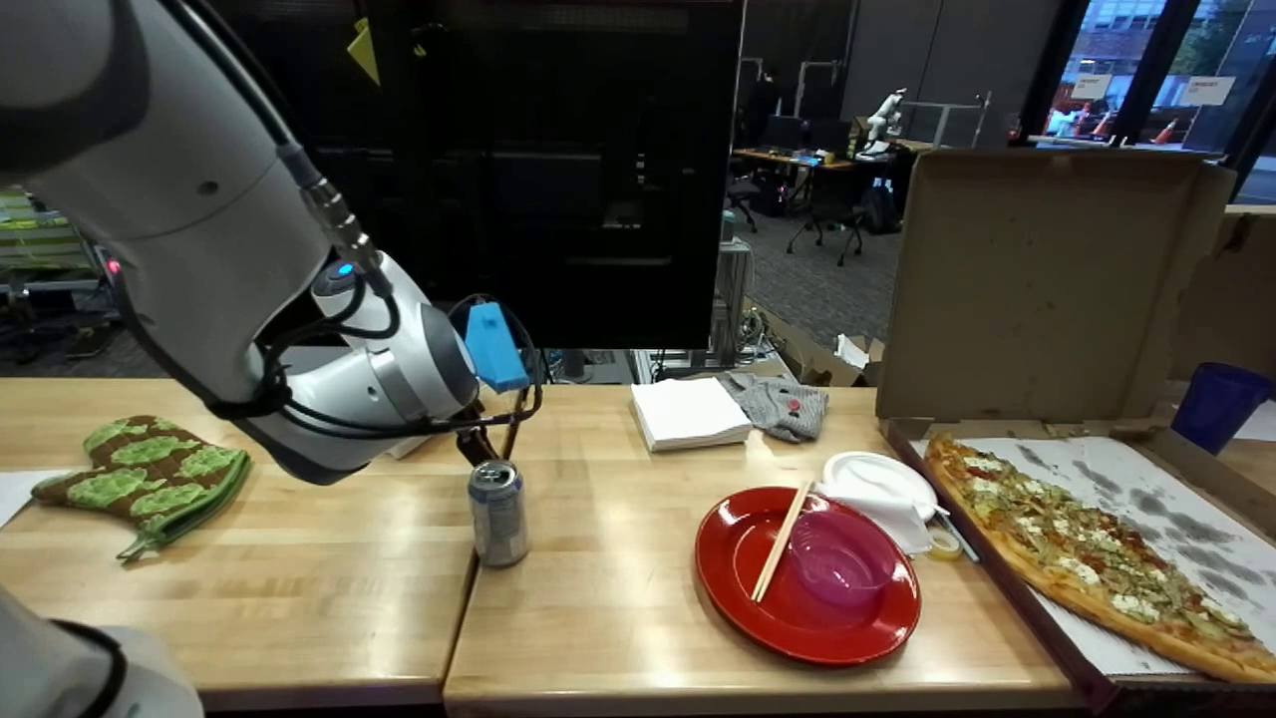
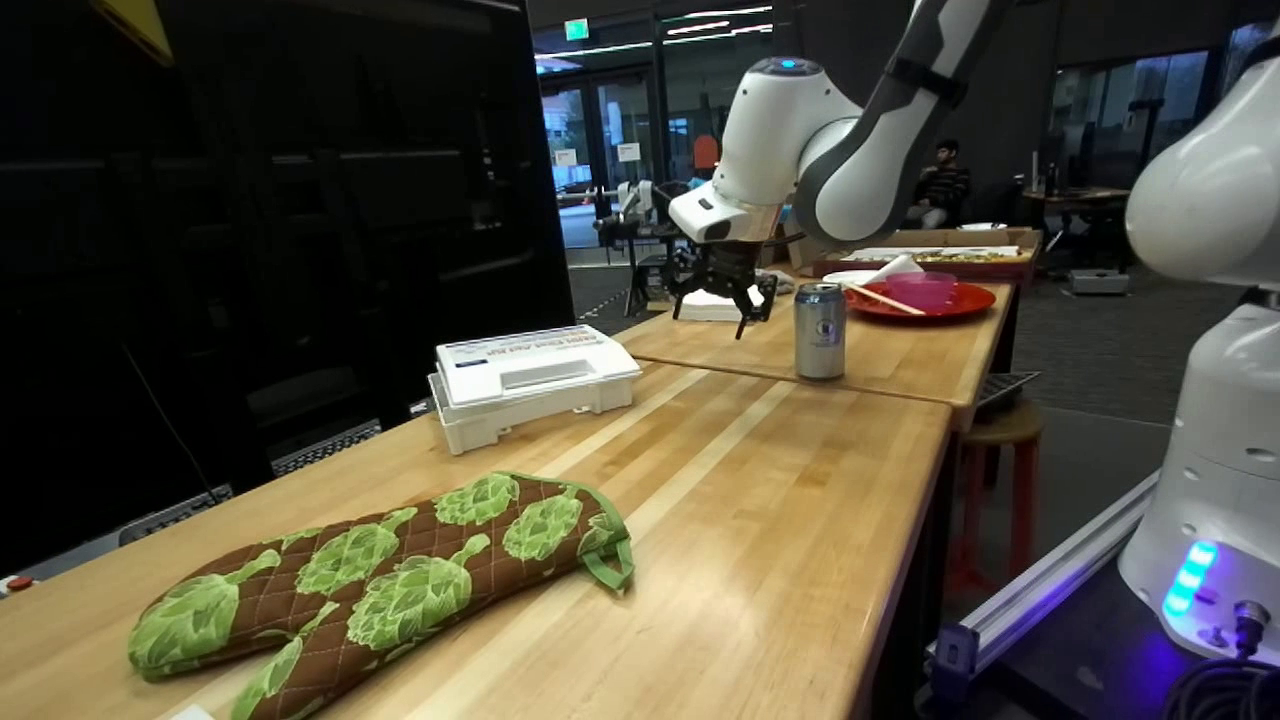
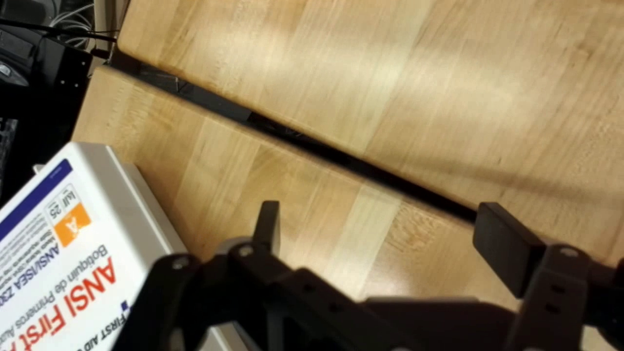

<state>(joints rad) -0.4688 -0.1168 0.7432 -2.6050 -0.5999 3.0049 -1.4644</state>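
Observation:
My gripper [image 3: 378, 222] is open and empty above the wooden table [image 3: 312, 195], close to the gap between the two table sections. In an exterior view, the gripper [image 2: 712, 312] hangs in the air with its fingers pointing down. A silver drink can [image 2: 820, 335] stands upright close to it, apart from the fingers. The can [image 1: 498, 514] also shows in an exterior view, where it partly covers the gripper [image 1: 485, 444]. A white first-aid box [image 3: 73, 258] lies to the lower left in the wrist view. The box [image 2: 535, 380] also shows in an exterior view.
A brown and green oven mitt [image 2: 400, 570] lies on the table. A red plate [image 1: 733, 588] holds a pink bowl [image 1: 842, 558] and chopsticks [image 1: 781, 543]. White napkins [image 1: 690, 414], a grey cloth [image 1: 783, 404], white plates [image 1: 877, 479] and an open pizza box [image 1: 1047, 289] with pizza [image 1: 1087, 548] are there.

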